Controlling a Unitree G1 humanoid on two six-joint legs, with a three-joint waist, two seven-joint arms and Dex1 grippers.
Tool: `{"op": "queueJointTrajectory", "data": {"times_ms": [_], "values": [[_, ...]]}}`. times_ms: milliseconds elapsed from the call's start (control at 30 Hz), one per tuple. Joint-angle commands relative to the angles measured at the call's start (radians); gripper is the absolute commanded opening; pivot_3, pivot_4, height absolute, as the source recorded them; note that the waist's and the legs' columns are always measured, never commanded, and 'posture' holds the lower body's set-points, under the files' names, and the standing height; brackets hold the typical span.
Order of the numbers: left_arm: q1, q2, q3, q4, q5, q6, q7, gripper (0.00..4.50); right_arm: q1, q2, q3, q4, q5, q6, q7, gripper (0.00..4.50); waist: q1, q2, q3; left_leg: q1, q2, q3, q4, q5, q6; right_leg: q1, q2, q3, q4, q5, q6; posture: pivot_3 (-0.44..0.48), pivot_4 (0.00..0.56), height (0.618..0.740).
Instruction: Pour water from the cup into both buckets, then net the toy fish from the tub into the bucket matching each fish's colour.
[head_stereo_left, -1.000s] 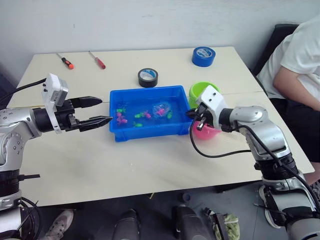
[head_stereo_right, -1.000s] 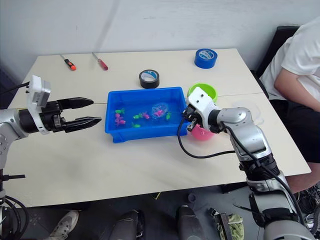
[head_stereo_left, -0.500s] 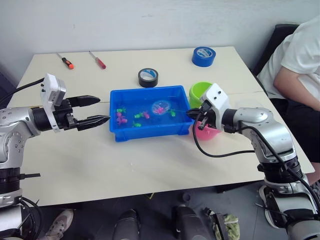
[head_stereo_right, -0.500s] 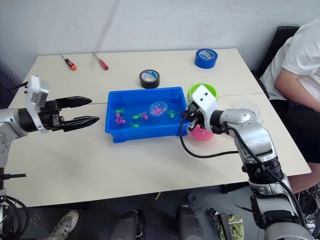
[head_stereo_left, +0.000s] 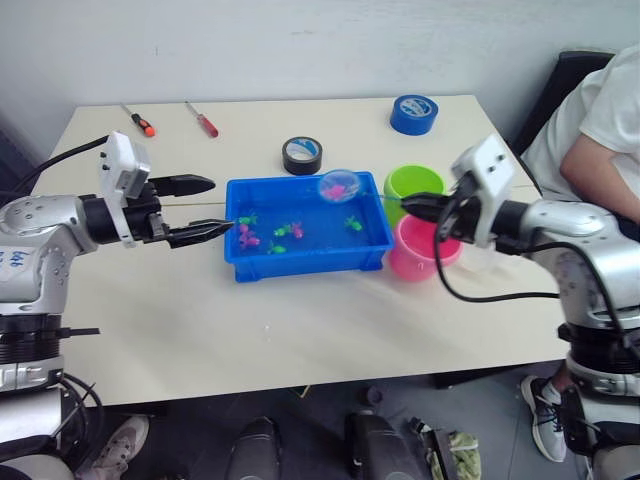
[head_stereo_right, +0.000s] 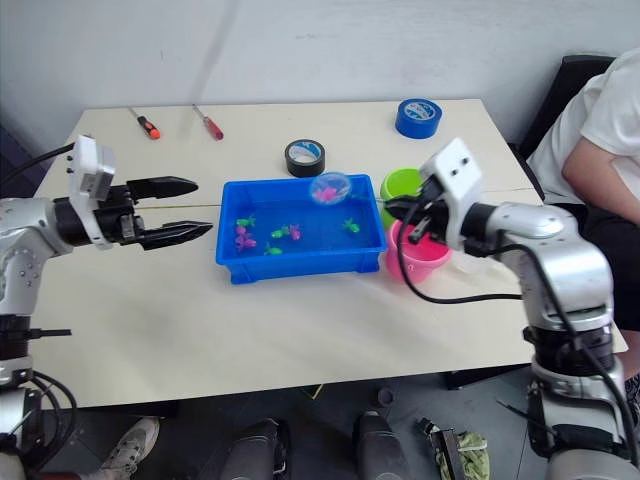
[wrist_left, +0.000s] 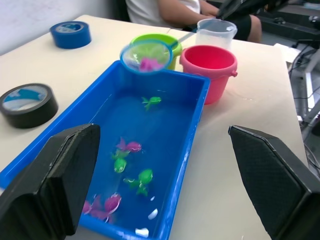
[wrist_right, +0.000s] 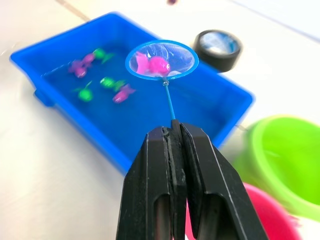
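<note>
Bright blue tub (head_stereo_left: 300, 262), pink and green fish (wrist_left: 128, 146), lime bucket (head_stereo_left: 418, 181), pink bucket (head_stereo_left: 420, 262)

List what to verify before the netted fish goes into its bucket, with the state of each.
1. Right gripper shut on the net handle: ok.
2. Pink fish in the net: ok.
3. Net lifted out of the tub water: ok.
4. Pink bucket upright, mouth unblocked: ok.
5. Net over the pink bucket: not ok; it hangs by the tub's far corner, near the green bucket.
6. Left gripper open and off to the tub's other side, out of the net's path: ok.
</note>
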Motion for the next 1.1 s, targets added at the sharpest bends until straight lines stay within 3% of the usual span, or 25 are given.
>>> {"op": "queueJointTrajectory", "data": {"times_ms": [33,367,667,767,1100], "values": [[-0.063,-0.026,-0.025,0.046,0.017,-0.048,-0.042,4.47,0.063,-0.072,-0.140,-0.090,0.063,0.036,0.000,0.00,0.000,0.000,0.000,0.000,0.000,0.000,0.000,0.000,0.000,0.000,0.000,0.000,0.000,0.000,0.000,0.000,0.150,0.731],[-0.193,-0.093,-0.096,0.214,0.076,-0.129,-0.133,4.47,0.335,-0.205,-0.317,-0.249,0.063,0.023,-0.038,0.00,-0.003,0.000,0.000,0.000,0.000,0.000,0.000,0.000,0.000,0.000,0.001,0.001,0.000,0.000,0.001,0.000,0.150,0.731],[-0.283,-0.136,-0.122,0.365,0.131,-0.201,-0.192,4.47,0.557,-0.279,-0.292,-0.361,-0.080,-0.105,-0.086,0.00,-0.004,0.000,0.000,0.000,-0.001,0.000,0.001,0.000,0.001,0.001,0.001,0.001,-0.001,0.001,0.001,0.000,0.150,0.731],[-0.306,-0.160,-0.132,0.404,0.144,-0.220,-0.204,4.47,0.649,-0.304,-0.236,-0.402,-0.227,-0.224,-0.135,0.00,-0.001,0.000,0.000,0.000,-0.001,-0.001,0.001,0.001,0.001,0.001,0.001,0.001,0.000,0.001,0.002,0.000,0.150,0.731],[-0.326,-0.178,-0.127,0.451,0.163,-0.244,-0.230,4.47,0.727,-0.390,-0.168,-0.401,-0.485,-0.434,-0.159,0.00,-0.001,0.000,0.000,0.000,-0.001,-0.001,0.002,0.001,0.001,0.001,0.002,0.002,0.000,0.001,0.002,0.000,0.150,0.731]]}}
